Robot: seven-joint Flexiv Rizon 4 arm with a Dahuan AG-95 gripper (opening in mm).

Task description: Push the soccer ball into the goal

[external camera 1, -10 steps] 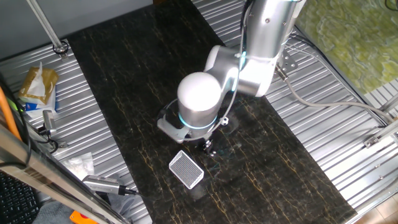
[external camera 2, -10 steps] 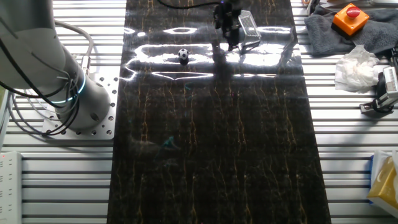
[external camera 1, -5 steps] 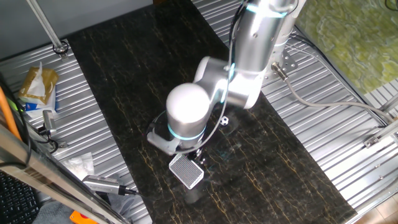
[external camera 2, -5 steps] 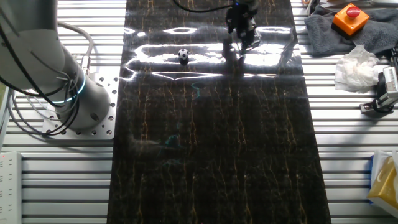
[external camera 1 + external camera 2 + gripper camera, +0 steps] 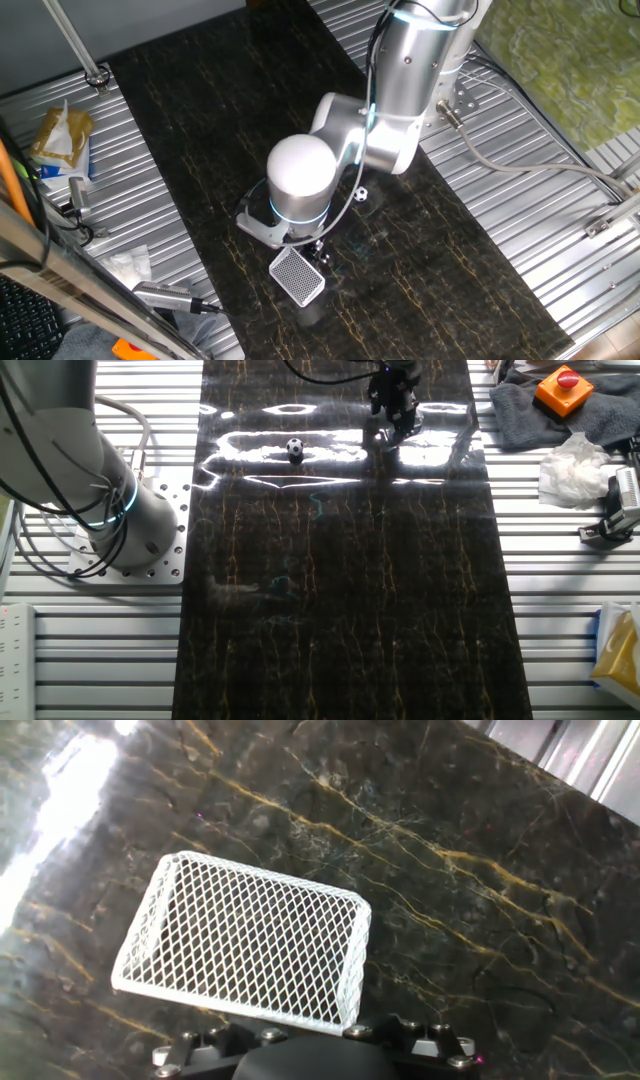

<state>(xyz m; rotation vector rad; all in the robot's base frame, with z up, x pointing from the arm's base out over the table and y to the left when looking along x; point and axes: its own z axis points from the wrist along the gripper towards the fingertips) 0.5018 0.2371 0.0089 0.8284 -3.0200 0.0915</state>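
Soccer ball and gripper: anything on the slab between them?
No. In the other fixed view, only bare glossy dark slab lies between the soccer ball and the gripper.

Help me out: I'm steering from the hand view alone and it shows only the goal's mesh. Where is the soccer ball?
Observer: The soccer ball sits on the dark table, well apart from the gripper.
Operator: And the goal relative to it?
Observer: The goal lies right by the gripper, on the far side of it from the ball.
Operator: Anything in the way?
Observer: In the other fixed view, only bare tabletop shows between ball and gripper.
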